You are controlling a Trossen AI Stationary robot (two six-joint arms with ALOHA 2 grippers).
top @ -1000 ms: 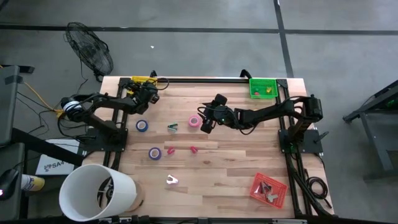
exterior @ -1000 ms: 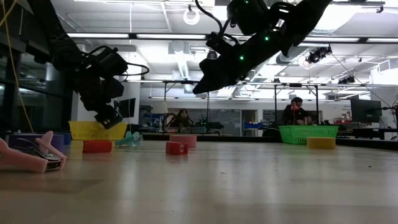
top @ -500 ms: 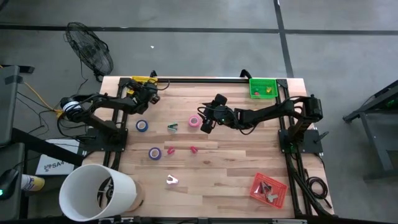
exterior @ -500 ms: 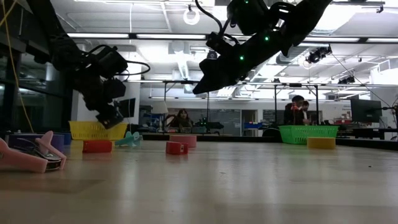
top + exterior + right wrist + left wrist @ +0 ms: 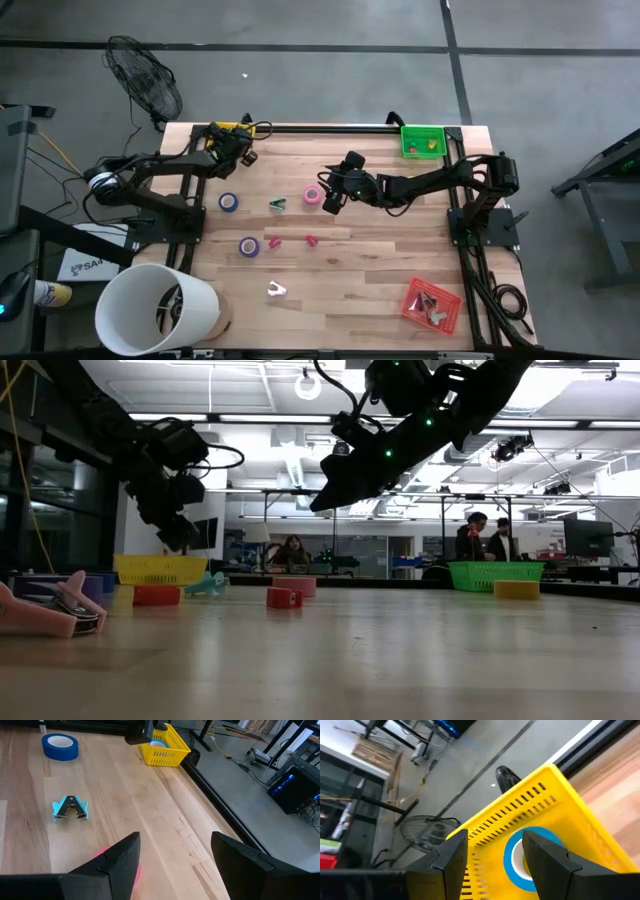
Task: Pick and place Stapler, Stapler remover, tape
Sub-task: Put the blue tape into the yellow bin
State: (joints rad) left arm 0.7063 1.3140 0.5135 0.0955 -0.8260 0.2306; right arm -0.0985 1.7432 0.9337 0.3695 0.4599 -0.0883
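I've got the left gripper (image 5: 243,150) over the yellow basket (image 5: 540,815), jaws apart, empty; a blue tape roll (image 5: 530,857) lies flat inside, directly below. Basket is slotted plastic, tape a smooth ring. Right gripper (image 5: 331,200) hovers open, empty, beside the pink tape (image 5: 313,195), nearer arm for it.

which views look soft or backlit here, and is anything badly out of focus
Low view: both arms read as dark silhouettes against bright ceiling lights, and the nearest pink stapler remover is soft. Left wrist view: the yellow basket is crisp, its own fingers dark but sharp. Right wrist view: the table is evenly lit and sharp, with dark fingers.
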